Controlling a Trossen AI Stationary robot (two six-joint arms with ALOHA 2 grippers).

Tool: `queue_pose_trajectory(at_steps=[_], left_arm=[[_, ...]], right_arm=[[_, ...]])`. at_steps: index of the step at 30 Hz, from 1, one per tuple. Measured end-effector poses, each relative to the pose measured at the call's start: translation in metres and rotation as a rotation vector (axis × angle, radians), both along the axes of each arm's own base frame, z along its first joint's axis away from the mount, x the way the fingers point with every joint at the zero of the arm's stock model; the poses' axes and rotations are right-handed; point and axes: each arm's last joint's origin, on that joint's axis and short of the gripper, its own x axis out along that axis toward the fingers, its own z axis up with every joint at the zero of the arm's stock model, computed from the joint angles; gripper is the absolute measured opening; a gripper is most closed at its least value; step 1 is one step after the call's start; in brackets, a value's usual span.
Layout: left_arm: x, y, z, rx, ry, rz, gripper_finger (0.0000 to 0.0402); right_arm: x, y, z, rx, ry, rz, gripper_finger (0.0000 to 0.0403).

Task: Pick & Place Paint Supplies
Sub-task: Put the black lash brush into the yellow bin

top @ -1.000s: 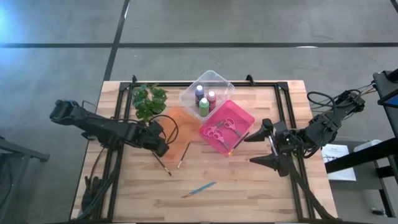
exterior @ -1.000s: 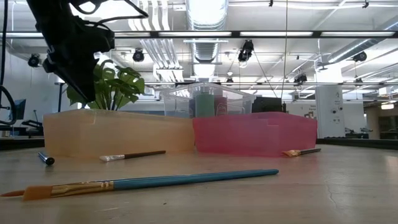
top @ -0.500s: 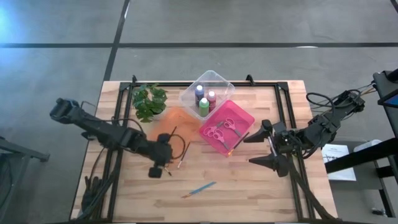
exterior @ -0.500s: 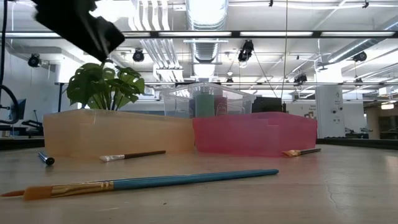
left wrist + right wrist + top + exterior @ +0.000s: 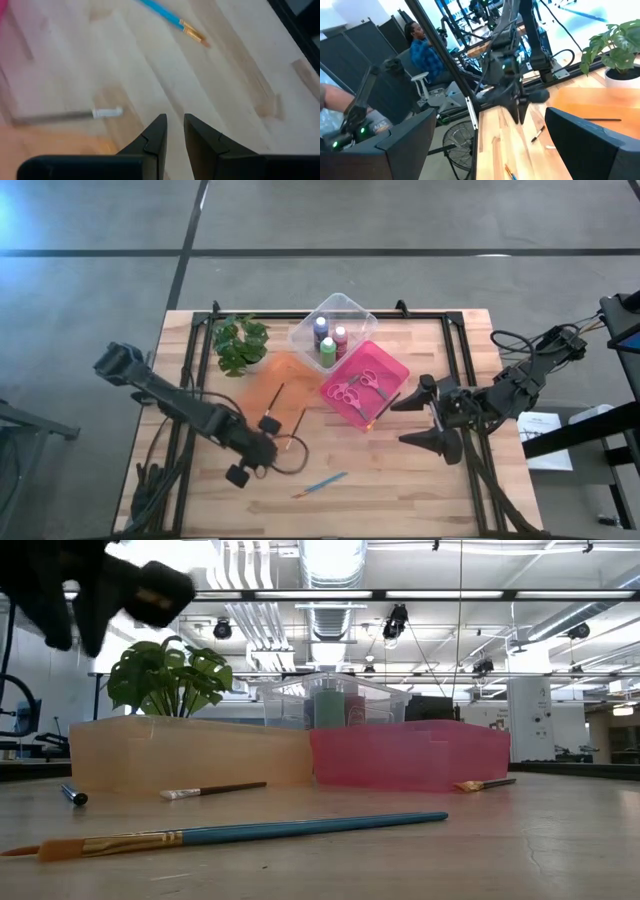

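Note:
Three paint bottles [image 5: 329,340] stand in the clear tray [image 5: 352,308], and pink-handled scissors [image 5: 356,387] lie in the pink tray [image 5: 392,364]. One thin brush [image 5: 275,395] lies in the orange tray [image 5: 262,377]. A white-tipped brush [image 5: 296,429] and a blue brush [image 5: 321,483] lie flat on the table. My left gripper [image 5: 262,452] hovers over the wood beside the white-tipped brush [image 5: 95,114]. It points steeply down, open by a narrow gap, with nothing between the fingers [image 5: 159,131]. My right gripper [image 5: 420,418] waits wide open above the table's right part.
A leafy plant [image 5: 241,343] stands at the far left of the table. Another brush [image 5: 386,406] lies by the pink tray's right side. Black frame rails [image 5: 452,345] run along the table's sides. A person in blue [image 5: 422,46] sits in the room beyond.
My left gripper has moved from over the orange tray toward the table's near edge while its wrist rolled. It now stands over bare wood near the white-tipped brush. The gap between its fingers shows no change. The brushes, trays and bottles have stayed where they were.

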Motion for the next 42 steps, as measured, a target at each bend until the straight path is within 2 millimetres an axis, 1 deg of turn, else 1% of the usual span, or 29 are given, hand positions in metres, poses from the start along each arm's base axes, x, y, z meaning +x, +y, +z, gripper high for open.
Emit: queue_pose_trajectory(at_steps=[3,5,7,13,19,24,30,37,42], left_arm=[[0.020,-0.011,0.000,0.060,0.011,-0.100,0.0075],[0.028,-0.015,-0.008,0.098,0.042,-0.148,0.0075],[0.031,-0.017,-0.017,0.120,0.070,-0.169,0.0075],[0.028,-0.015,-0.042,0.180,0.147,-0.242,0.0075],[0.022,-0.012,-0.051,0.198,0.171,-0.285,0.0075],[0.022,-0.011,-0.056,0.192,0.146,-0.288,0.0075],[0.024,-0.011,-0.059,0.201,0.135,-0.287,0.0076],[0.029,-0.012,-0.077,0.258,0.158,-0.299,0.0076],[0.031,-0.010,-0.083,0.273,0.175,-0.290,0.0076]], right_arm=[[0.000,0.000,0.001,0.005,-0.013,-0.001,0.0370],[0.000,0.000,0.002,0.001,-0.019,-0.015,0.0370],[0.000,0.000,0.002,0.000,-0.020,-0.017,0.0370],[0.000,0.000,0.001,-0.007,-0.019,-0.016,0.0370],[0.001,0.000,0.000,-0.009,-0.017,-0.016,0.0370],[0.001,0.000,-0.004,-0.016,-0.008,-0.016,0.0370],[0.002,0.001,-0.005,-0.010,-0.010,-0.017,0.0370],[0.002,0.001,-0.006,-0.005,-0.012,-0.017,0.0370],[0.002,0.001,-0.006,-0.002,-0.011,-0.017,0.0370]])
